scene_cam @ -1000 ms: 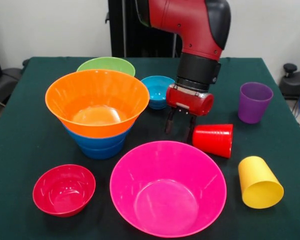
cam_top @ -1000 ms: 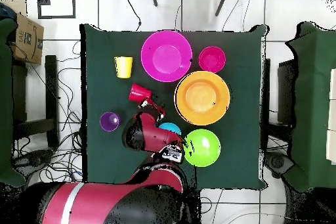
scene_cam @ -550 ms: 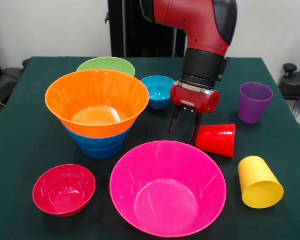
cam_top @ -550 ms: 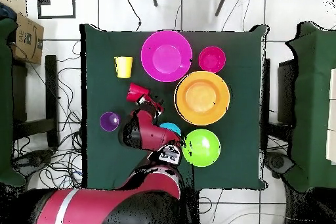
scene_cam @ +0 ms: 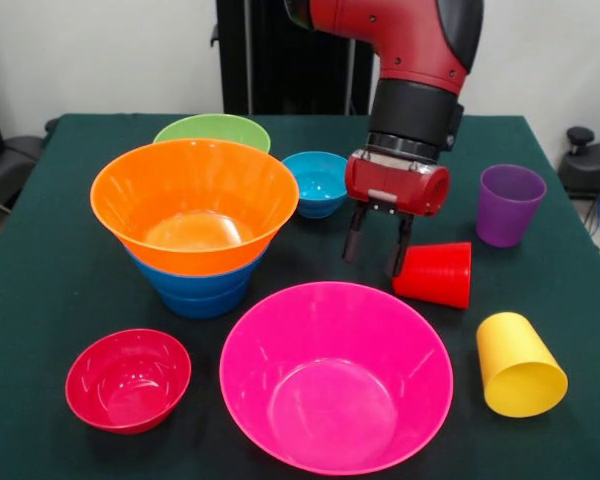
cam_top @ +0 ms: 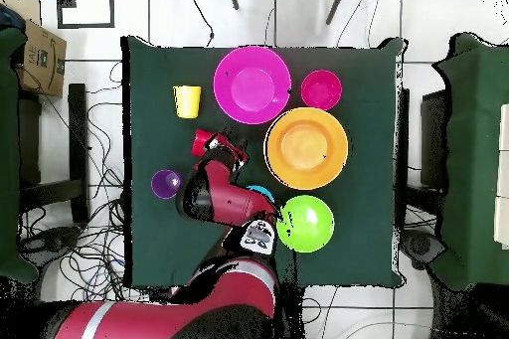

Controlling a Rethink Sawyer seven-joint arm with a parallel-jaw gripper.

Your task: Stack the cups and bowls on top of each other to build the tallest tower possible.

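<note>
The tower is an orange bowl [scene_cam: 195, 200] nested on blue bowls [scene_cam: 195, 292], left of centre; from overhead the orange bowl [cam_top: 306, 147] hides them. My gripper [scene_cam: 376, 258] hangs open and empty just above the cloth, with one finger against the left end of a red cup [scene_cam: 435, 273] lying on its side. A purple cup [scene_cam: 508, 203] stands upright at the right. A yellow cup [scene_cam: 518, 365] lies tipped at the front right. Loose bowls: pink [scene_cam: 335, 375], small red [scene_cam: 128, 378], green [scene_cam: 212, 130], light-blue [scene_cam: 315, 180]. Overhead, the gripper [cam_top: 231, 151] sits beside the red cup [cam_top: 205, 142].
Everything rests on a dark green tablecloth [scene_cam: 70, 260]. Overhead, the arm [cam_top: 234, 206] covers most of the light-blue bowl. A cardboard box [cam_top: 35, 57] and cables lie on the floor beside the table [cam_top: 149, 246].
In the front view the gripper has moved right and slightly up, staying open. The red cup has been nudged a little to the right and turned slightly.
</note>
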